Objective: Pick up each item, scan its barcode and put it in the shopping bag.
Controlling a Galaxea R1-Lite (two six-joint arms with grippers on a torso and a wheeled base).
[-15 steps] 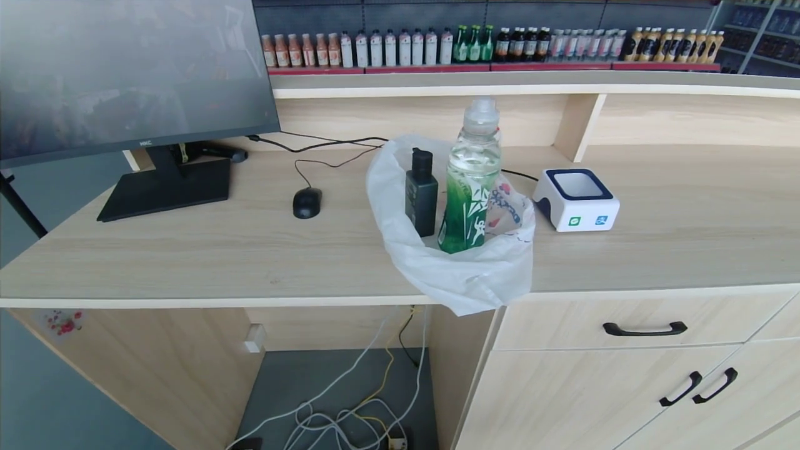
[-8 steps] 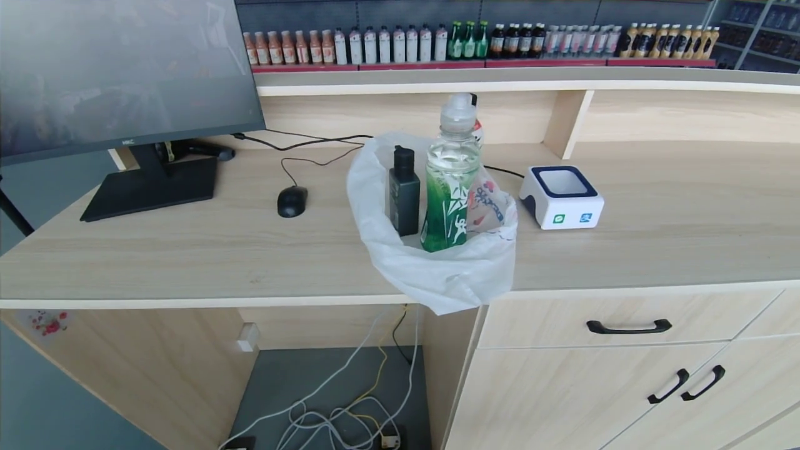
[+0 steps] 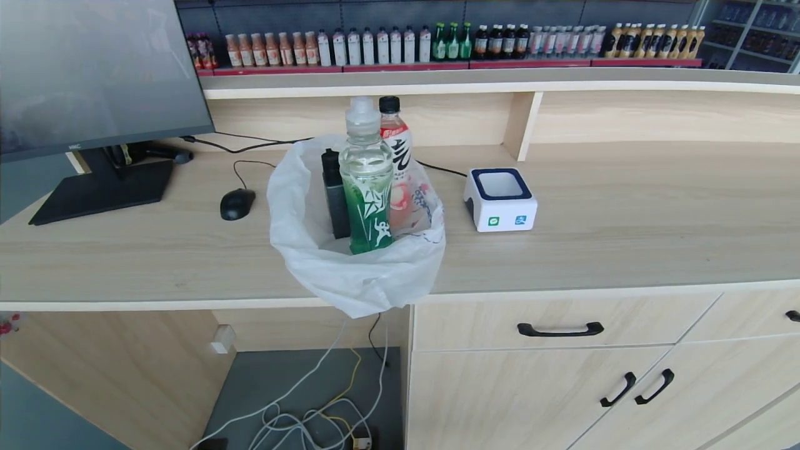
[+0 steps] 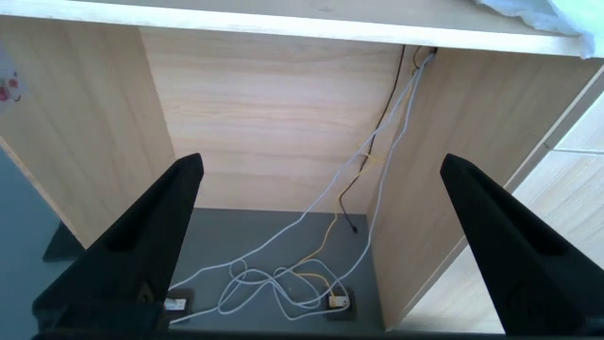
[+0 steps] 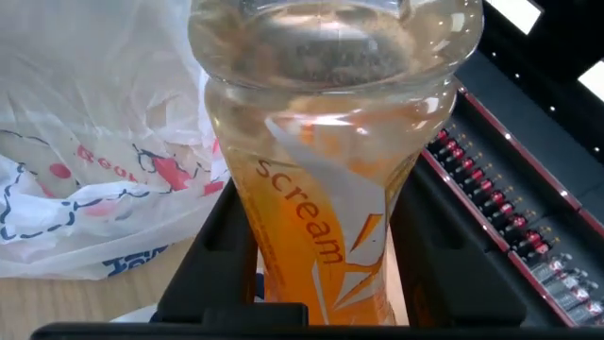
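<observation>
On the wooden counter (image 3: 625,231) stands a white shopping bag (image 3: 350,275). It holds a green-labelled bottle (image 3: 367,194), a black bottle (image 3: 333,194) and a black-capped bottle with a pink and white label (image 3: 397,156). A white barcode scanner (image 3: 500,199) sits just right of the bag. My right gripper (image 5: 330,274) is open around an orange-labelled bottle (image 5: 321,189), upright close beside the bag (image 5: 85,189). My left gripper (image 4: 321,246) is open and holds nothing, low in front of the counter's open space, with the bag's edge (image 4: 538,11) above it.
A monitor (image 3: 94,69) on its stand and a black mouse (image 3: 236,204) sit at the counter's left. Loose cables (image 4: 311,274) lie on the floor under the counter. Drawers with black handles (image 3: 559,329) are at the right. Shelves of bottles (image 3: 437,44) line the back.
The head camera has moved to the right, so everything sits further left in the picture. The black-capped bottle behind the green one now shows more clearly. Bag, bottles and scanner have not moved.
</observation>
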